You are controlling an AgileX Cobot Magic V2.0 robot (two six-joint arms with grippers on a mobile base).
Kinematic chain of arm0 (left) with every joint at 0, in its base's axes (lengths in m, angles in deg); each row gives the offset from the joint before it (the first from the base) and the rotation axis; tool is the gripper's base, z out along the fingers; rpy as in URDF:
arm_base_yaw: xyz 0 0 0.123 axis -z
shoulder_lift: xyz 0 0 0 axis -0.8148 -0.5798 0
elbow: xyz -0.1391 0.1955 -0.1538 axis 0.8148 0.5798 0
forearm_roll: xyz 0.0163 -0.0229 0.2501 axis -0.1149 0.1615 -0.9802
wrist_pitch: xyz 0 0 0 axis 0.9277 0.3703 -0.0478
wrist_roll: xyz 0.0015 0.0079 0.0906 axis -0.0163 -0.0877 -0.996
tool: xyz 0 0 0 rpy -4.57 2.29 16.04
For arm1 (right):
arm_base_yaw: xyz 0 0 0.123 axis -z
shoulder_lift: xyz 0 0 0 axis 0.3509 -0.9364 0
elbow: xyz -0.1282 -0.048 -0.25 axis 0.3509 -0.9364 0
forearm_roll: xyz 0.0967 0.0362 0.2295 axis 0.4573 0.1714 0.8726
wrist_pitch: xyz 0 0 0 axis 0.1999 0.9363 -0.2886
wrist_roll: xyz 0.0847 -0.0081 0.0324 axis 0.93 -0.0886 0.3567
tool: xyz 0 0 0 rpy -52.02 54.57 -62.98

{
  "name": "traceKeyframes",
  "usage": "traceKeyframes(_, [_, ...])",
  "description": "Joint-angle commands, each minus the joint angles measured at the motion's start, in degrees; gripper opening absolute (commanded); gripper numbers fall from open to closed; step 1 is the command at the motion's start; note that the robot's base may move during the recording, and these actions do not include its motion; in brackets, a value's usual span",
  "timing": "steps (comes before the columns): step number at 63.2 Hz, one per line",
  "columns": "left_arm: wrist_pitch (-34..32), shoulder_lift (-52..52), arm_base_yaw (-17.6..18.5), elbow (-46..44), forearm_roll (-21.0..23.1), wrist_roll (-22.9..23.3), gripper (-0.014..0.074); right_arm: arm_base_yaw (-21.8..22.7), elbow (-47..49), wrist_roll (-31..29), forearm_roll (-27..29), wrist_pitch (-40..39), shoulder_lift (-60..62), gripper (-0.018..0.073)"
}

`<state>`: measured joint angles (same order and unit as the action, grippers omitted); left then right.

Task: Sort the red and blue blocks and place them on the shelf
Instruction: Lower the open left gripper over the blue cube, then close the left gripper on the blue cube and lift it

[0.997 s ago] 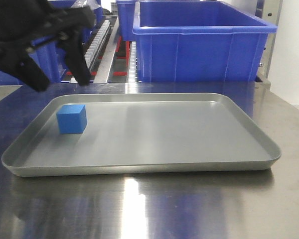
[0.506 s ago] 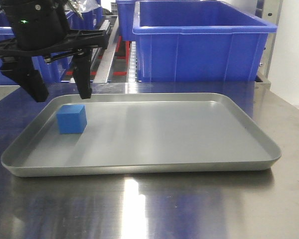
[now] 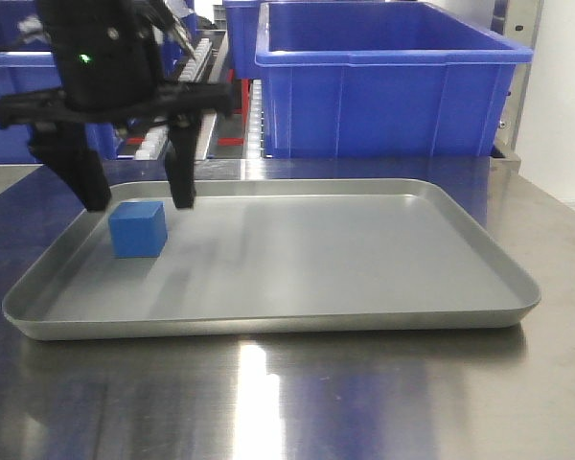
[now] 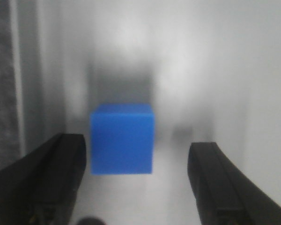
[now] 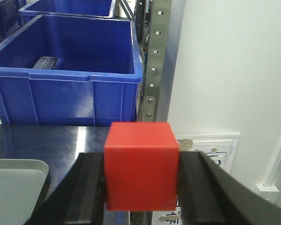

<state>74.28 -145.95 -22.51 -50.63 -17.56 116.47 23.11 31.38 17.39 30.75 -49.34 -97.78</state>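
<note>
Left wrist view: blue block (image 4: 122, 138) is flanked by the spread left gripper (image 3: 140, 199) near the tray's (image 3: 268, 324) left edge; right wrist view: red block (image 5: 141, 164) is clamped by the right gripper (image 5: 141, 180) beyond its right edge

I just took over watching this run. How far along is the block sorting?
Done: nothing placed; neither block is on the shelf. In hand: the right gripper is shut on the red block, and the open left gripper straddles the blue block lying in the grey tray, not yet closed. Left: grasp the blue block, then set both on the shelf.
</note>
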Motion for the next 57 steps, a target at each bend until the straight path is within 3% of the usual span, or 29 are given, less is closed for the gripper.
traceKeyframes(1, [-0.6, 2.6, 0.5, -1.9, -0.3, 0.8, 0.0503, 0.1, 1.8, 0.0, -0.2, -4.8, 0.1, 0.0057])
traceKeyframes(33, [-0.4, 2.5, -2.2, -1.9, -0.7, 0.8, 0.0503, 0.1, 1.8, 0.0, -0.2, -4.8, 0.1, 0.0057])
traceKeyframes(57, [-0.8, 0.4, -1.7, -1.9, 2.6, 0.8, 0.0498, 0.1, 1.8, 0.0, -0.2, -4.8, 0.1, 0.0057])
